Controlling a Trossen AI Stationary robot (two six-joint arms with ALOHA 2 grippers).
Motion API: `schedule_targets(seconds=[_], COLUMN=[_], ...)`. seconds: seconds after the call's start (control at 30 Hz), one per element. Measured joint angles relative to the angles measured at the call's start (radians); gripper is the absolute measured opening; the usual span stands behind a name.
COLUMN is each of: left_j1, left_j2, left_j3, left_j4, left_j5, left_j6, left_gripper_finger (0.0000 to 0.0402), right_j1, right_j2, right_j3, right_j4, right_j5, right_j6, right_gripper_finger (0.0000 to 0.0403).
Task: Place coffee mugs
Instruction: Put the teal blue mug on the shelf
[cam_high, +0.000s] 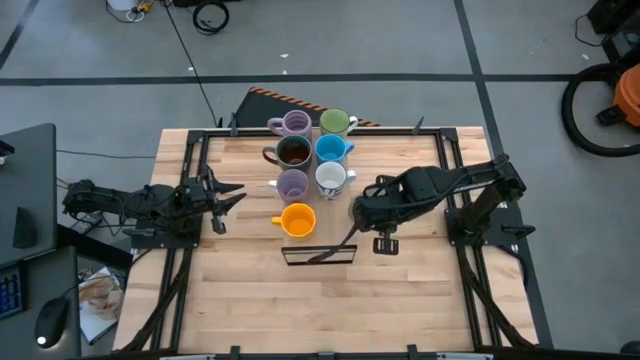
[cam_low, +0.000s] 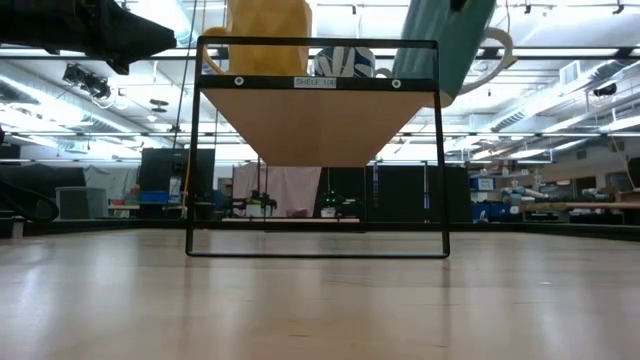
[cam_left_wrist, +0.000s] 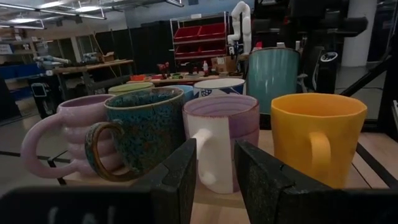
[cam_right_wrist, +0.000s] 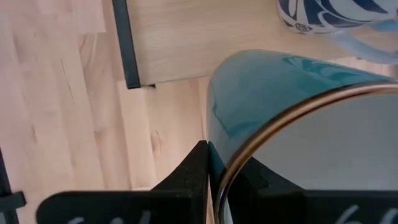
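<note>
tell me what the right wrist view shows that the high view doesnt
Only the right wrist view shows the teal mug pinched at its rim by the right gripper; from above the arm hides that mug. Only the high view shows the left gripper waiting open at the table's left, and the orange mug, two lilac mugs and the green mug. Both show the white patterned mug and the wooden shelf.

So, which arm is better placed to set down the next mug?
The right arm. Its hand already grips a teal mug by the rim, beside the shelf. The left hand holds nothing.
</note>
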Motion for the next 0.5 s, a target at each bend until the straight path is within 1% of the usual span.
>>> schedule_targets(seconds=[0.2, 0.5], left_j1=[0.0, 0.0], left_j2=[0.0, 0.0], left_j3=[0.0, 0.0], left_j4=[0.001, 0.003], left_j5=[0.0, 0.0], left_j6=[0.001, 0.001], left_gripper_finger=[0.0114, 0.0114], right_j1=[0.006, 0.017], right_j2=[0.035, 0.155], right_j3=[0.014, 0.196], right_j4=[0.002, 0.002], right_j5=[-0.011, -0.013], right_j6=[-0.012, -0.101], right_gripper_finger=[0.0041, 0.0041])
